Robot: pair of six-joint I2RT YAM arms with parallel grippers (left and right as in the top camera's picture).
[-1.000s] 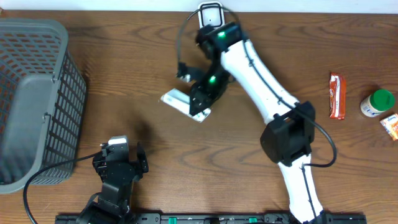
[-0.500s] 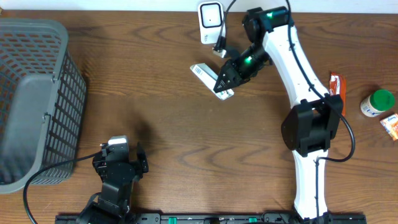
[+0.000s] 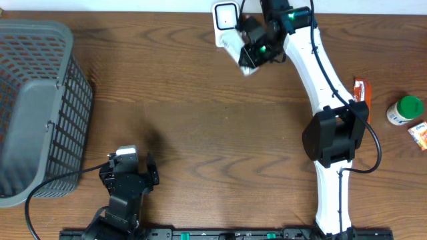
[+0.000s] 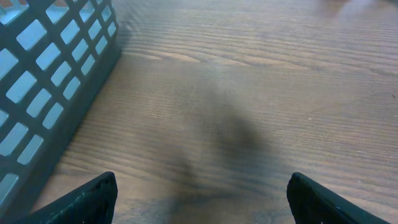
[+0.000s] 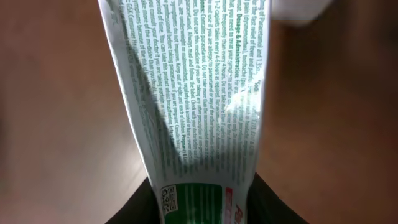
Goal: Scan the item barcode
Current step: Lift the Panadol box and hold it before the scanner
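Observation:
The item (image 5: 193, 93) is a white tube-like pack with green print and a green band at its near end. My right gripper (image 5: 202, 208) is shut on that end, a dark finger (image 5: 144, 204) on each side. From overhead, the right gripper (image 3: 259, 47) holds the item (image 3: 238, 52) at the table's far edge, just below and right of the white scanner (image 3: 225, 16). No barcode shows on the face I can see. My left gripper (image 3: 127, 175) rests near the front left, and its wrist view shows the left gripper (image 4: 202, 200) open over bare wood.
A grey mesh basket (image 3: 40, 107) fills the left side, and its wall (image 4: 50, 81) is close to the left gripper. At the right edge lie an orange-red snack bar (image 3: 361, 101), a green-lidded bottle (image 3: 404, 110) and an orange packet (image 3: 419, 135).
The right arm has carried the item from the middle of the table up and to the right, to just beside the scanner. The left arm has not moved.

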